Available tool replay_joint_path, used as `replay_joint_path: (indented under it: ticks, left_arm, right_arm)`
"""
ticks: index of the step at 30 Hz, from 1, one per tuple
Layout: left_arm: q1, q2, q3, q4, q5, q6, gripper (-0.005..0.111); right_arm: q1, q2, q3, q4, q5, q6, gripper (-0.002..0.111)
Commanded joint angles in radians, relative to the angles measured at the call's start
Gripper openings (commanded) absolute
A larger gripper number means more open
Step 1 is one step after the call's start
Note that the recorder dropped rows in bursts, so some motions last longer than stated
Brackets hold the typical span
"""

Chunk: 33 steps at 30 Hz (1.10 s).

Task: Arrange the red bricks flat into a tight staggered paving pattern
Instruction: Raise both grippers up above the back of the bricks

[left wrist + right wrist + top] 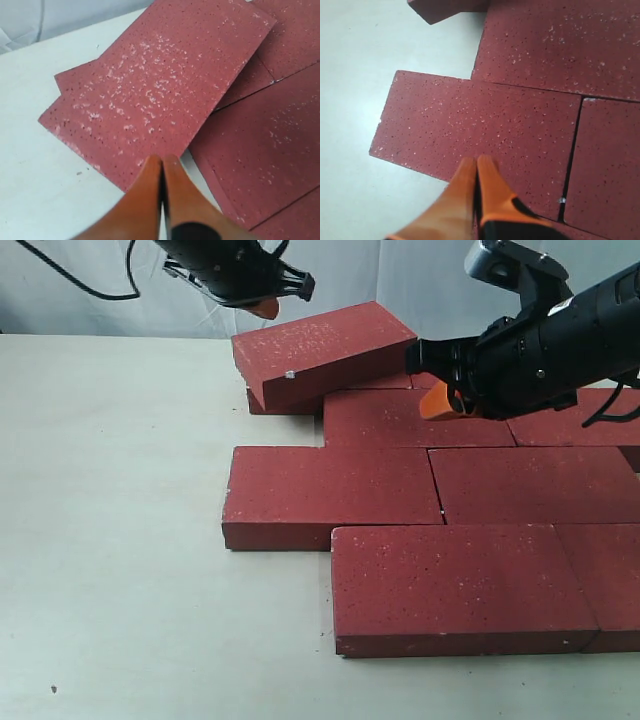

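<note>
Several dark-red bricks lie flat in staggered rows, among them a front brick (455, 585) and a middle-left brick (330, 495) (480, 125). One brick (320, 350) (160, 85) with a small white chip rests tilted at the back, propped on a flat brick (285, 400). My left gripper (265, 305) (162, 160) hovers shut and empty above the tilted brick's far side. My right gripper (440, 400) (476, 162) is shut and empty too, high over the second-row brick (415, 420), close to the tilted brick's right end.
The bricks sit on a pale tabletop (110, 540), bare on the left and along the front. More bricks (530, 485) run to the right edge of the exterior view. A black cable (80, 280) hangs at the back left.
</note>
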Motion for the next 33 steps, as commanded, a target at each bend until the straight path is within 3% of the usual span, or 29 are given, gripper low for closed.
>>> replay_joint_path:
  ticks: [1, 5, 9, 16, 19, 26, 33]
  left_arm:
    - [-0.051, 0.064, -0.106, 0.115, 0.023, -0.034, 0.0]
    - [-0.097, 0.099, -0.142, 0.19, 0.003, -0.014, 0.0]
    - [-0.098, 0.099, -0.144, 0.195, 0.011, -0.018, 0.0]
    - [0.055, 0.072, -0.144, 0.19, 0.259, -0.08, 0.0]
    - [0.12, 0.059, -0.144, 0.153, 0.265, -0.08, 0.0]
    - [0.176, 0.05, -0.132, 0.126, 0.31, -0.08, 0.0]
    - [0.213, 0.05, -0.067, 0.019, 0.246, -0.08, 0.0]
  right_arm:
    - [-0.001, -0.008, -0.003, -0.001, -0.008, 0.0, -0.001]
    - [-0.001, -0.004, -0.003, -0.019, -0.013, 0.0, -0.001]
    - [-0.001, 0.018, -0.003, -0.03, -0.02, 0.002, -0.001]
    - [-0.116, 0.105, -0.069, -0.038, -0.087, 0.024, -0.001]
    - [-0.131, 0.214, -0.213, -0.043, -0.079, 0.024, -0.001]
    - [-0.142, 0.411, -0.454, -0.044, -0.068, 0.036, -0.001]
    - [-0.197, 0.63, -0.714, -0.023, -0.045, 0.074, -0.001]
